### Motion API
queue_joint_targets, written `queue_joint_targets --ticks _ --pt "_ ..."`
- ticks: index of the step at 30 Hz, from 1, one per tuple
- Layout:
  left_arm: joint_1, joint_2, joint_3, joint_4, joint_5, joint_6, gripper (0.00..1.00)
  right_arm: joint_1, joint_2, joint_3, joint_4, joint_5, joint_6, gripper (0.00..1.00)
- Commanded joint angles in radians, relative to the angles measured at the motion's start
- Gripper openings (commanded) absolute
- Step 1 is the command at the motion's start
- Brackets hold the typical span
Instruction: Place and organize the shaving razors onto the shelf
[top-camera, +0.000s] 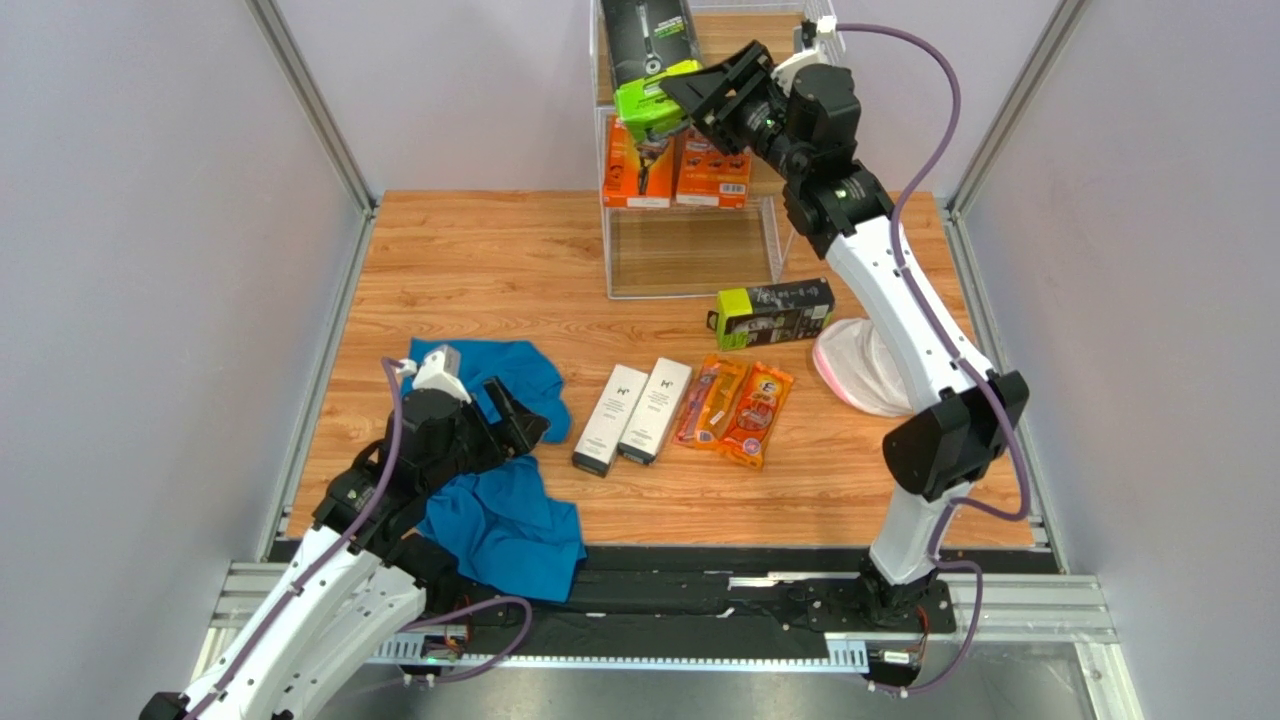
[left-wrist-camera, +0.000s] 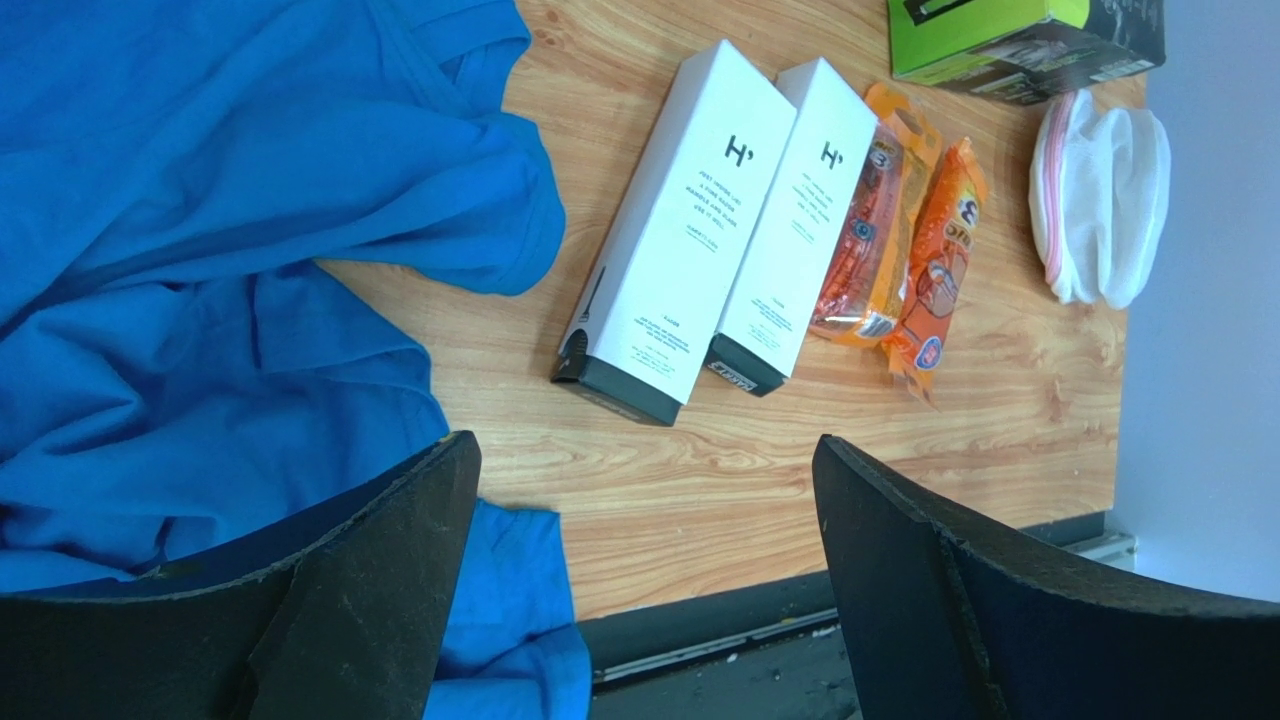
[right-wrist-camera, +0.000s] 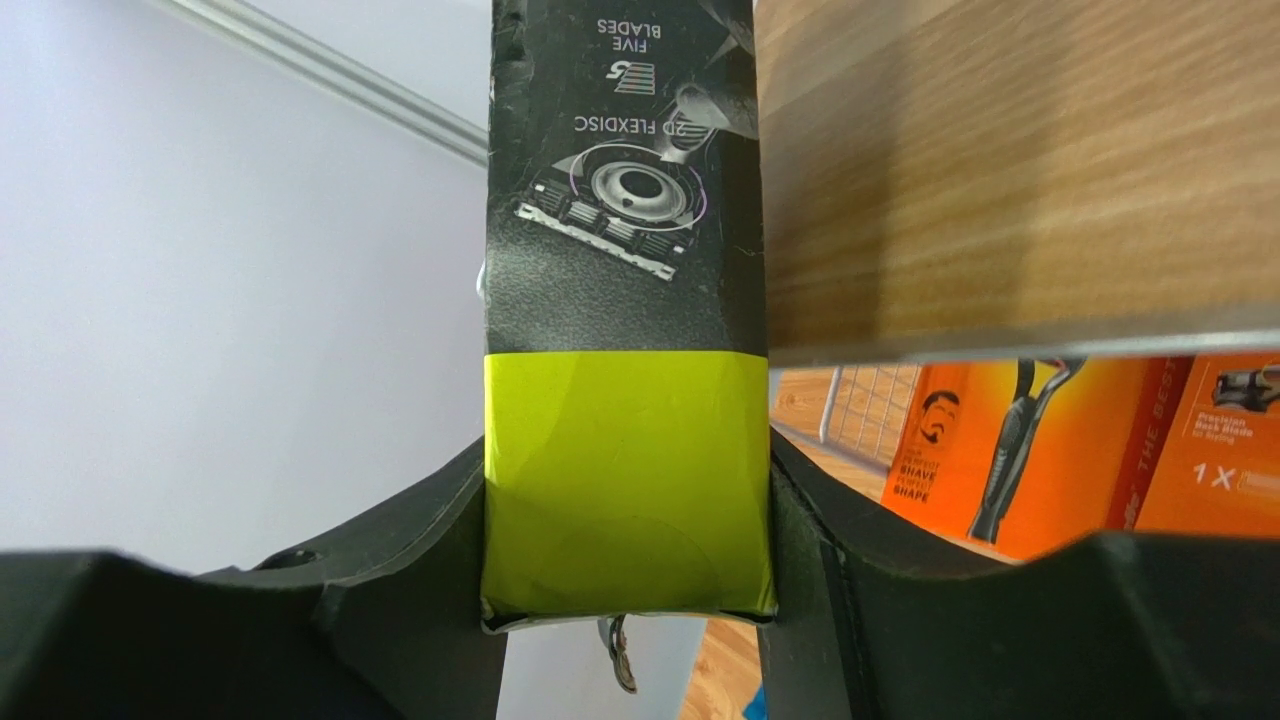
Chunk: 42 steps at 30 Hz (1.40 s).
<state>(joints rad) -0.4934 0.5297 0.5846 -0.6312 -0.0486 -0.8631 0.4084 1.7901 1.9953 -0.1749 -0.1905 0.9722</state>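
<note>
My right gripper (top-camera: 676, 102) is shut on the lime-green end of a black razor box (right-wrist-camera: 624, 285), held at the left edge of the shelf's (top-camera: 781, 240) top wooden tier (right-wrist-camera: 1022, 165). Two orange razor boxes (top-camera: 676, 168) stand on the tier below, also in the right wrist view (right-wrist-camera: 1037, 450). On the table lie another black box with a green end (top-camera: 774, 314), two slim white boxes (top-camera: 633, 413) and two orange blister packs (top-camera: 736, 405). My left gripper (left-wrist-camera: 639, 578) is open and empty over the blue cloth, short of the white boxes (left-wrist-camera: 714, 225).
A blue cloth (top-camera: 489, 465) is crumpled under and beside the left arm. A round white pink-rimmed mesh item (top-camera: 860, 368) lies by the right arm. Grey walls and metal posts close in the table on both sides.
</note>
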Motion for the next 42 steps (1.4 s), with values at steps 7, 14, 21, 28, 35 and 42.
queue_joint_targets --ticks 7,14,21,28,35,42 --pt "-0.001 -0.019 -0.023 0.030 0.015 -0.001 0.89 -0.025 0.149 0.307 0.066 -0.023 0.140 0.02" --pt "-0.001 -0.031 -0.028 0.027 0.016 0.003 0.89 -0.025 0.178 0.304 0.071 -0.029 0.180 0.10" --pt "-0.001 -0.033 -0.025 0.028 0.021 -0.001 0.88 -0.025 0.210 0.355 0.055 -0.046 0.207 0.26" --pt "-0.001 -0.034 -0.023 0.028 0.027 0.003 0.88 -0.023 0.210 0.349 0.043 -0.056 0.215 0.45" --pt "-0.001 -0.036 -0.023 0.028 0.030 0.007 0.88 -0.016 0.201 0.336 0.046 -0.059 0.215 0.61" --pt "-0.001 -0.034 -0.025 0.030 0.036 0.007 0.88 -0.013 0.163 0.316 0.006 -0.044 0.180 0.81"
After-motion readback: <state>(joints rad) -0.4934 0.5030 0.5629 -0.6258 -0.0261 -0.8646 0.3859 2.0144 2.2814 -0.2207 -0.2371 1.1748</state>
